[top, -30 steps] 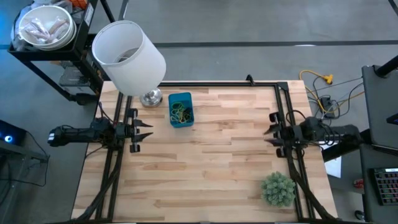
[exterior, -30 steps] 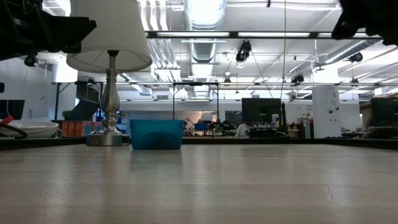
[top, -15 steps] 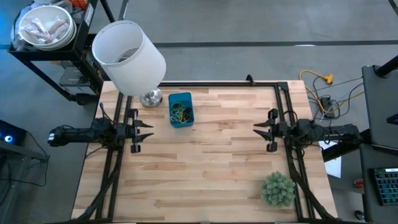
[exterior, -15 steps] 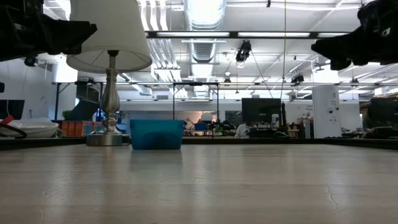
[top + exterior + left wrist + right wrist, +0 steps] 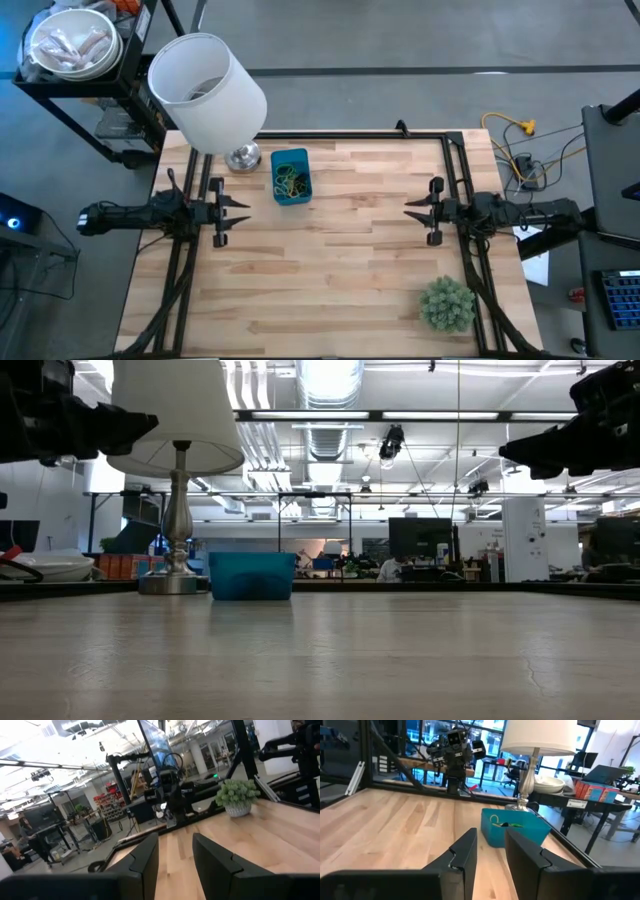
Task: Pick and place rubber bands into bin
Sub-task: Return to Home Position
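We see bands in the bin, upper centre, left gripper mid-left, right gripper mid-right, fingers of both spread.

I see the table from straight overhead and level across it; both views share the bin.
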Motion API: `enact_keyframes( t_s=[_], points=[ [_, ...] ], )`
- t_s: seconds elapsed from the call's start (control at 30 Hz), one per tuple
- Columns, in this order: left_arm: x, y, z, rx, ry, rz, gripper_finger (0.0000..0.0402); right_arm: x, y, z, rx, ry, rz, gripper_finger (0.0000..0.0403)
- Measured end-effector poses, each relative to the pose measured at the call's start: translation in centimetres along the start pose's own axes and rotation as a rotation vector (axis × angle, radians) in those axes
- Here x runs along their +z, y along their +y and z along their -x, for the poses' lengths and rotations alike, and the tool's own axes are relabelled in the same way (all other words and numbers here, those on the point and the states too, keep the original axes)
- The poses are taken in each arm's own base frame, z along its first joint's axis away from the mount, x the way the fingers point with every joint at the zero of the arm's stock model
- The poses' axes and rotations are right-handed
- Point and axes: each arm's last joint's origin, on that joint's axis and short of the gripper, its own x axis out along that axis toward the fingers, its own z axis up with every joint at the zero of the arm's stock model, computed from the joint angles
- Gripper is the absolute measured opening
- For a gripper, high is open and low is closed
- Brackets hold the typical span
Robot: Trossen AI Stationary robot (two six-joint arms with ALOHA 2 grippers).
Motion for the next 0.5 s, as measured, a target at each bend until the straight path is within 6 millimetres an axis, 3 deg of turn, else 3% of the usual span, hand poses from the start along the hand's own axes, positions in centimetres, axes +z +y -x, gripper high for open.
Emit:
enact_keyframes(
  t_s=[0.17,0.33,0.5],
  points=[
    [-0.12,-0.01,-0.01,0.008,0.016,0.0,0.0105,0.0,0.0,-0.01,0.0,0.001,0.008,0.0091],
    [-0.31,0.34,0.03,0.136,0.066,0.069,0.0105,-0.01,0.0,-0.01,-0.001,0.002,0.008,0.0084],
    [-0.99,0.06,0.06,0.114,0.129,0.127,0.0105,0.0,-0.01,-0.01,-0.004,0.001,0.0,0.0087]
  ],
)
